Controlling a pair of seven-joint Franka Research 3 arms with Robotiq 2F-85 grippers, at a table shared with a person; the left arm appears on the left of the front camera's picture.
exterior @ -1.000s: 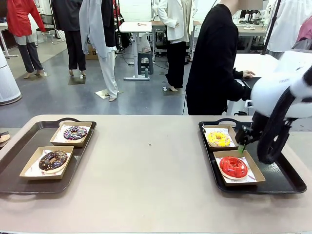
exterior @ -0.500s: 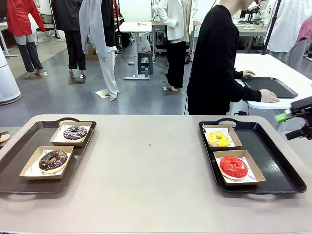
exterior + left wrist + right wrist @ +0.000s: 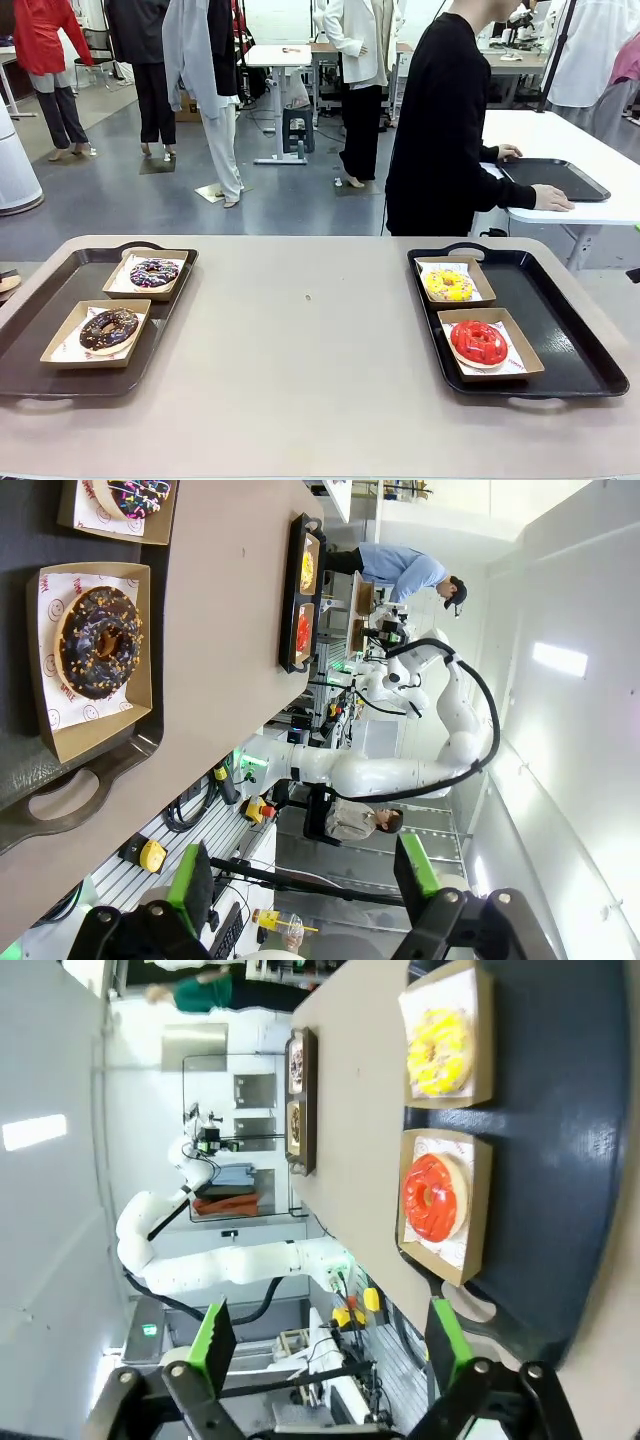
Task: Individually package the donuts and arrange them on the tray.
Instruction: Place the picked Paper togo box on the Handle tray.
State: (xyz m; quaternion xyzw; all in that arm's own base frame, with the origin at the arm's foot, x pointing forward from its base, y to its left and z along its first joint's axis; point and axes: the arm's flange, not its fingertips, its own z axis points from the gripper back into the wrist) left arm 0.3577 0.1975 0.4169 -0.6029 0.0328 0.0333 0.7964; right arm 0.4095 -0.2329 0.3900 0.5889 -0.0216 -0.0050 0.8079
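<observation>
Beyond both gaping, empty claws, left claw (image 3: 305,885) and right claw (image 3: 325,1345), sprinkled donut (image 3: 139,494) is cropped only in the left wrist view.

Even, bright overhead indoor light, soft faint shadows under the trays (image 3: 560,330). Front view sharp. Glossy glare on the red donut (image 3: 479,342) icing. Wrist views rolled sideways, wide-angle bending at edges, blown-out white wall patches, near fingers slightly soft.
</observation>
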